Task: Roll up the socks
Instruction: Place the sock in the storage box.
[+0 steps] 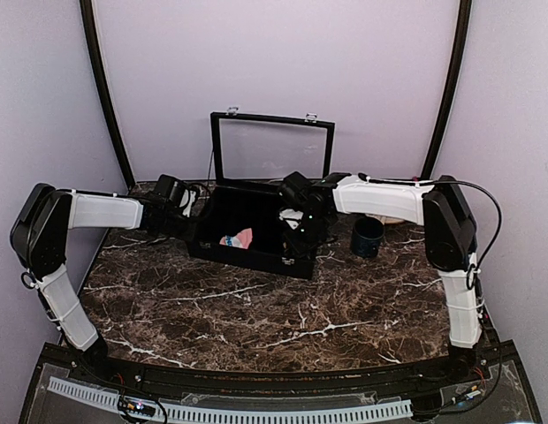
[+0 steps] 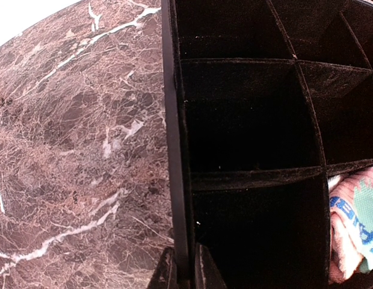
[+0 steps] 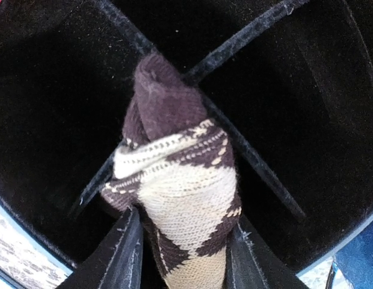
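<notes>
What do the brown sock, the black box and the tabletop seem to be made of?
Brown sock: knitted yarn, soft and matte; stitch rows show.
Box: probably velvet-like lining, dull black, dust-specked.
Tabletop: marble or an imitation, brown with white veins, slight sheen.

The surface (image 1: 256,309) looks like polished brown stone veined with white, smooth and faintly glossy. The box (image 1: 247,258) is matt black, and its inner walls and dividers have a soft, velvety nap that catches pale lint. Its raised lid (image 1: 272,150) has a black frame around a smooth pale panel. Over the box, the brown sock (image 3: 180,180) is coarse knitted cloth, fuzzy dark yarn with ribbed tan diamonds, pinched by the matt black fingers (image 3: 123,247) of the right tool (image 3: 183,244). Inside the box, the pink sock (image 2: 355,223) is finer knit with a loopy texture. Right of the box, a dark blue cup (image 1: 368,237) looks smooth.
</notes>
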### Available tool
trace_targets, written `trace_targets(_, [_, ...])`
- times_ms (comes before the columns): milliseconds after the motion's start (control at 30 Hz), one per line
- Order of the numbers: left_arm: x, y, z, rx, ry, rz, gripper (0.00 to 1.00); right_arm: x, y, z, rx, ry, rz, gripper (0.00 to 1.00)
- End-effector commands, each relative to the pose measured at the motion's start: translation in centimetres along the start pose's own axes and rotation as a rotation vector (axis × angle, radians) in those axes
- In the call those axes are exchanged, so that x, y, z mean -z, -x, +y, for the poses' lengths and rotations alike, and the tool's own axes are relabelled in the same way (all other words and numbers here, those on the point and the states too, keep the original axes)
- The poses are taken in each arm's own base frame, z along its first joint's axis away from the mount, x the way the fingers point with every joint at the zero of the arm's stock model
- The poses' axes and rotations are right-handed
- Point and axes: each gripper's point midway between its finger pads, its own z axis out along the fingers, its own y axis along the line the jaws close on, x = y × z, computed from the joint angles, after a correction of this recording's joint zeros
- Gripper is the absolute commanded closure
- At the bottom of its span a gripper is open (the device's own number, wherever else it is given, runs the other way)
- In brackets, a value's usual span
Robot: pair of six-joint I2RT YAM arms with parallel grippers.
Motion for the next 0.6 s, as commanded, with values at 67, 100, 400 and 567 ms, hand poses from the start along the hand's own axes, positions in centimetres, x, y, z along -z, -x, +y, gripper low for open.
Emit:
trace_targets(67, [1.2,-4.1,0.0,-0.083,-0.003,0.146,0.98,1.4,-2.4,-0.8,-0.014,-0.028,0.072,0.55])
trace_targets(100, [1.2,-4.1,0.0,-0.081,-0.004,0.145,0.97,1.5,-2.3,-0.8,-0.014,-0.030,0.068,0.55])
trace_targets(400, [1.4,-3.7,-0.2,-0.068,-0.010,0.130,0.76,2.9,-1.4,-1.2,-0.021,-0.046,0.021,0.53])
trace_targets(567, [1.5,-3.4,-0.1,-0.063,-0.006,0.121,0.67,4.3,0.1,-1.3,-0.030,-0.056,-0.045,0.52])
